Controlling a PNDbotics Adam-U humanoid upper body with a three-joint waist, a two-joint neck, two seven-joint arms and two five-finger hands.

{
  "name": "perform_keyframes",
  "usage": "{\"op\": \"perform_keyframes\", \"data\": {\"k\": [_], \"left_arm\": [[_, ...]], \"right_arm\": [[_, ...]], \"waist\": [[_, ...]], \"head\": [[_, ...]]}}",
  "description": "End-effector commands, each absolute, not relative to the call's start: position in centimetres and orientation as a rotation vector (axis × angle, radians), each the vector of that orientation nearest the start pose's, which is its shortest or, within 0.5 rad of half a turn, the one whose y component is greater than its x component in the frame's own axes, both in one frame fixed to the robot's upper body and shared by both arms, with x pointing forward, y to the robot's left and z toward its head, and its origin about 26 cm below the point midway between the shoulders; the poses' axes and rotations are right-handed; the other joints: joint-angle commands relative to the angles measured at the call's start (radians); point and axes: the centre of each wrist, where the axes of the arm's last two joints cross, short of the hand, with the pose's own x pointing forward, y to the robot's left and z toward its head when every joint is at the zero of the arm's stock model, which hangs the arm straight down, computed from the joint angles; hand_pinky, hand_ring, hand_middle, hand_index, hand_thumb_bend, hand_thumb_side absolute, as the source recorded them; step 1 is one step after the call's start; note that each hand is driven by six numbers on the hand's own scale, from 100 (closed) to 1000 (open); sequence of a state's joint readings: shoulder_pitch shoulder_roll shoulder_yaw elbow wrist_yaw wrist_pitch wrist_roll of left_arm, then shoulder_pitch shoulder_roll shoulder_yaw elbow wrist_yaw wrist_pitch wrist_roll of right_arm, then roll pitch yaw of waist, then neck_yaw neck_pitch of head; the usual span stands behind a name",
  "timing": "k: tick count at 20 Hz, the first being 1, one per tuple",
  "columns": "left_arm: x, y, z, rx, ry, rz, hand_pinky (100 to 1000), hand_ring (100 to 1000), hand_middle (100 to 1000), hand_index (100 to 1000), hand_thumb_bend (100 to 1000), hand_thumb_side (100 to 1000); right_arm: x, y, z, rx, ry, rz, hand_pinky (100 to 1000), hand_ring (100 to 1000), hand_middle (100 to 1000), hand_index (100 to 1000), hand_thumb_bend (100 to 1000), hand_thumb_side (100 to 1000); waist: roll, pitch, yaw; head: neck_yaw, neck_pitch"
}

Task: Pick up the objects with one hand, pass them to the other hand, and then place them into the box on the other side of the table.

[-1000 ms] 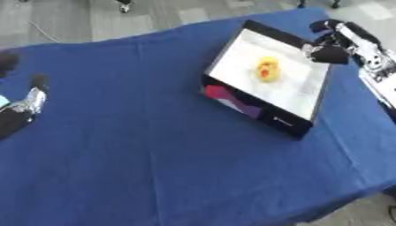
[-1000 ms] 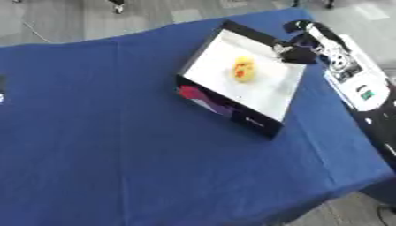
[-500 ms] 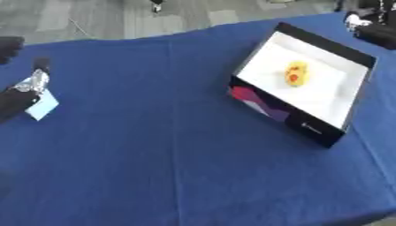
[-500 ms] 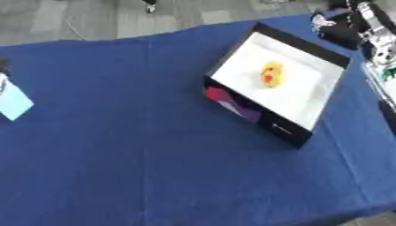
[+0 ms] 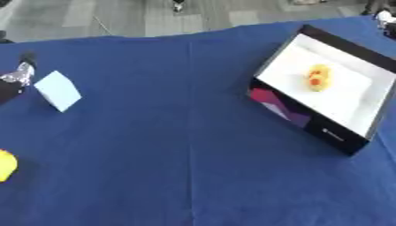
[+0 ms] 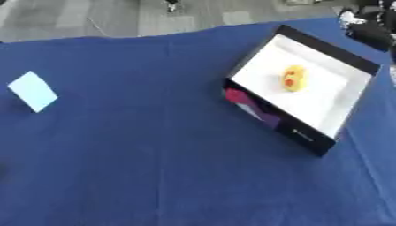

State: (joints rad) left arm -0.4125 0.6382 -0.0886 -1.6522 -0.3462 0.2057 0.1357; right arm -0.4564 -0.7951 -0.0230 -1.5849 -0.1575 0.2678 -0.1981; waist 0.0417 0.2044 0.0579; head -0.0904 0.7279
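Observation:
A black-walled box (image 5: 298,118) with a white floor stands at the table's right, and a yellow-and-orange toy (image 5: 318,77) lies inside it. On the left of the blue cloth sits a pale blue block (image 5: 58,90). A yellow object (image 5: 5,164) shows partly at the left edge, nearer me. My left hand (image 5: 17,77) is at the left edge, just left of the pale blue block and apart from it. My right hand (image 6: 363,26) shows in the top right corner, beyond the box's far wall. Both hands are blurred.
The blue tablecloth (image 5: 170,145) covers the whole table. Grey floor (image 5: 131,15) lies beyond the far edge, with a dark chair or stand base (image 5: 178,5) on it.
The camera has swung left, so the box has slid right in the picture. The pale blue block and the yellow object have come into view. My right hand now sits higher.

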Motion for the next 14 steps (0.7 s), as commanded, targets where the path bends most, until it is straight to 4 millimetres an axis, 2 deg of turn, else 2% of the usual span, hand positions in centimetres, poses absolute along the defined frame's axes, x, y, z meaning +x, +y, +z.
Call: {"op": "perform_keyframes", "data": {"k": [1, 9, 14], "left_arm": [[34.8, 34.6, 20.9, 1.015, -1.752, -0.672, 797, 753, 712, 798, 336, 467], [33.7, 37.4, 22.4, 1.026, -1.610, -0.830, 808, 761, 723, 806, 362, 478], [32.8, 38.5, 23.3, 1.018, -1.522, -0.955, 812, 764, 728, 806, 424, 472]], "right_arm": [[34.7, -38.5, 25.6, -0.727, -1.840, 0.258, 894, 787, 828, 855, 100, 352], [34.6, -38.5, 25.7, -0.736, -1.836, 0.257, 894, 785, 826, 855, 100, 358], [34.6, -38.6, 25.6, -0.747, -1.828, 0.256, 892, 783, 825, 853, 100, 360]], "waist": [[0.009, -0.029, 0.003], [0.009, -0.027, 0.008], [0.012, -0.026, 0.012]], "head": [[0.019, 0.000], [0.052, 0.010], [0.081, 0.016]]}}
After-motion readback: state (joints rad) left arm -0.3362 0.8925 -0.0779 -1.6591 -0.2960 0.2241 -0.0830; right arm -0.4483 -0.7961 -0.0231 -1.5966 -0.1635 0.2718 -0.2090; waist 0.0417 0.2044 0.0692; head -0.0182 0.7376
